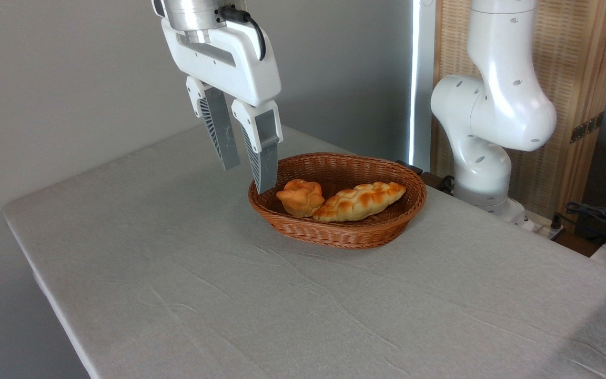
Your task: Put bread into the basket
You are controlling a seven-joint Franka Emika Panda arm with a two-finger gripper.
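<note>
The long braided loaf of bread point(360, 201), pale with golden-brown toasted patches, lies inside the oval reddish-brown wicker basket point(334, 234), its left end touching a small round knotted orange-brown bun point(300, 197) that sits in the basket too. The basket stands on the grey cloth-covered worktop point(203, 295). The robot's white hand point(247, 176) hangs above the basket's left rim, its two ribbed fingers point(220, 131) spread apart and holding nothing. The arm's white base point(484, 131) rises behind the worktop on the right.
</note>
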